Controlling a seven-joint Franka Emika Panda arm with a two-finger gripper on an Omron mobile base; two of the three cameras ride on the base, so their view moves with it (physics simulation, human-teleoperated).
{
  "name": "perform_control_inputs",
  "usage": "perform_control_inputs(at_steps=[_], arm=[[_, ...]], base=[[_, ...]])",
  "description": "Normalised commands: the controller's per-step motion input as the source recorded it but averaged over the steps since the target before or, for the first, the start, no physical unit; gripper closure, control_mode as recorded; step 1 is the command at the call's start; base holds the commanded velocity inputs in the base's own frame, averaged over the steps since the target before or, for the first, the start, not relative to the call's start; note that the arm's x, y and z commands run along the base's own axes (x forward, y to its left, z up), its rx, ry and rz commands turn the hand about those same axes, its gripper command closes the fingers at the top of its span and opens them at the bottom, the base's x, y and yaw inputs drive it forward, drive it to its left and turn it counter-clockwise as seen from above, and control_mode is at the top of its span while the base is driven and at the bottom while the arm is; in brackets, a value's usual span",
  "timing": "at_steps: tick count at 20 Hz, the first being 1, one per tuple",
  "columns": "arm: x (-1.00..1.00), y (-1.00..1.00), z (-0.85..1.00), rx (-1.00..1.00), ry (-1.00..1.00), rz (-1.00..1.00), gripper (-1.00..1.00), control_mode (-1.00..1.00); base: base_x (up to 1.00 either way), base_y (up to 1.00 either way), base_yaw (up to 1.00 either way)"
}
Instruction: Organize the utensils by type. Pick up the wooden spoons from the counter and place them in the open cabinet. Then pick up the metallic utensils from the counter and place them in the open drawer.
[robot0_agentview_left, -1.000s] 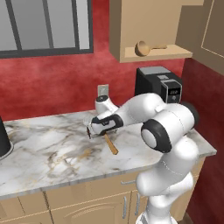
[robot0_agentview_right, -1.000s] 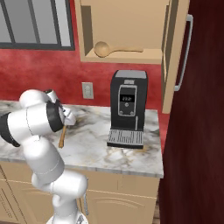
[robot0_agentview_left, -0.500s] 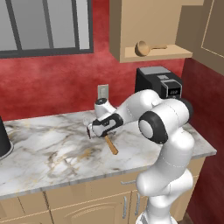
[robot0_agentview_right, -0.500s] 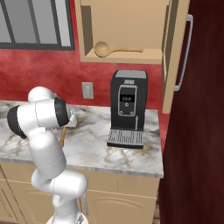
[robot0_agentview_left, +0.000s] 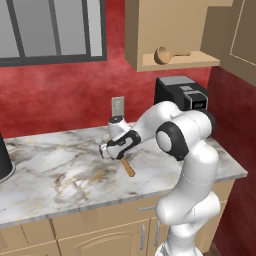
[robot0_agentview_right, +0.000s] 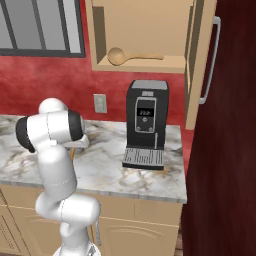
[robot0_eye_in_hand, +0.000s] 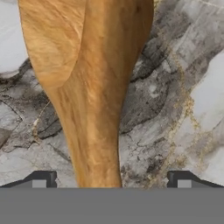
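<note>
Writing on the coffee machine (robot0_agentview_right: 146, 126) is limited to a small lit display whose characters are too small to read. A light tan wooden spoon (robot0_eye_in_hand: 89, 83) lies on the counter (robot0_agentview_left: 55, 172), its grain streaked orange-brown, its rounded bowl tapering into a straight handle; in the hand view it runs up between the two dark fingertips (robot0_eye_in_hand: 40, 179), which stand well apart on either side without touching it, so the jaws are spread around the handle. In the left base view the gripper (robot0_agentview_left: 111, 150) is low over the marble, with the handle end (robot0_agentview_left: 128, 168) jutting out beneath it. The slab is white-grey, veined with brown and gold. A second wooden spoon (robot0_agentview_right: 131, 56) rests on the shelf of the open cabinet (robot0_agentview_right: 145, 63), above the black machine.
</note>
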Motion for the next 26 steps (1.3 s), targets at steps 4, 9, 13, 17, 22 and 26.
perform_control_inputs(at_steps=[4, 9, 13, 17, 22, 26], arm=[[0.10, 0.00, -0.21, 0.02, 0.00, 0.00, -1.00, -1.00], [-0.01, 0.01, -0.13, 0.02, 0.00, 0.00, 1.00, -1.00], [-0.16, -0.05, -0.01, 0.04, 0.00, 0.01, 1.00, -1.00], [-0.21, -0.19, 0.07, 0.08, 0.00, 0.04, 1.00, -1.00], [-0.28, -0.17, 0.56, 0.15, -0.03, 0.23, 1.00, -1.00], [-0.51, -0.19, 0.69, 0.12, -0.11, 0.38, 1.00, -1.00]], base=[[0.00, 0.00, 0.00], [0.00, 0.00, 0.00], [0.00, 0.00, 0.00], [0.00, 0.00, 0.00], [0.00, 0.00, 0.00], [0.00, 0.00, 0.00]])
